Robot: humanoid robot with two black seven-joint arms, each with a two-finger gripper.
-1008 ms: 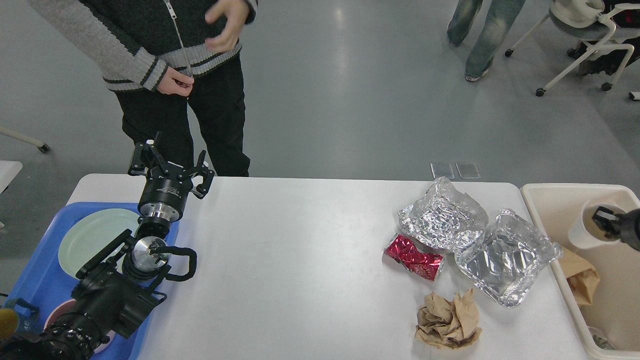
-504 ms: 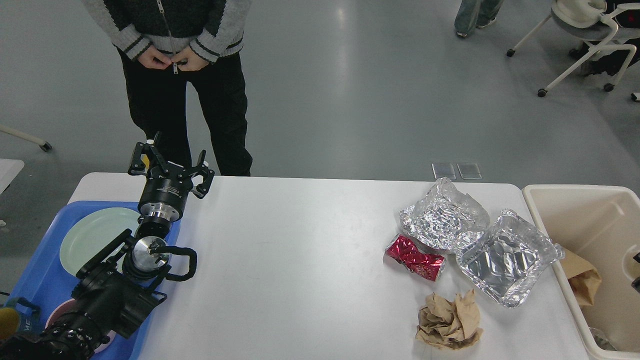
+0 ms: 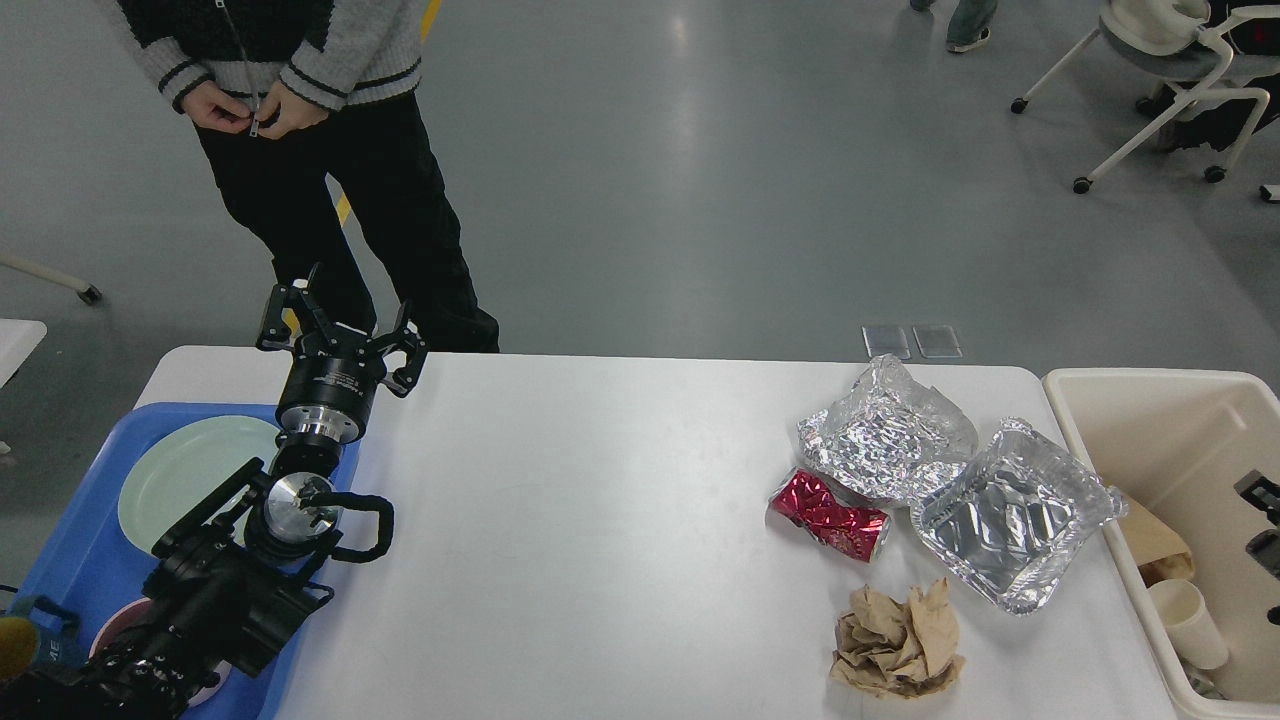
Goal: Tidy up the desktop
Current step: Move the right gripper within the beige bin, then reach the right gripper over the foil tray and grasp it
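Note:
The white desktop (image 3: 600, 540) carries a crumpled sheet of foil (image 3: 885, 435), a foil tray (image 3: 1010, 515), a crushed red can (image 3: 828, 515) and a ball of brown paper (image 3: 897, 640), all at its right end. My left gripper (image 3: 340, 322) is open and empty, raised over the far left part of the desktop beside the blue tray (image 3: 70, 560). My right gripper (image 3: 1260, 518) shows only at the right edge, over the beige bin (image 3: 1180, 420), its fingers apart with nothing between them. A white paper cup (image 3: 1187, 622) lies in the bin.
The blue tray holds a pale green plate (image 3: 180, 475). A brown paper bag (image 3: 1160, 545) lies in the bin. A person (image 3: 330, 200) stands just behind the table's far left edge. An office chair (image 3: 1170, 60) stands far right on the floor.
My right gripper let go of the white cup, which now lies in the bin, and drew back toward the right edge. The person shifted left. My left arm stayed still.

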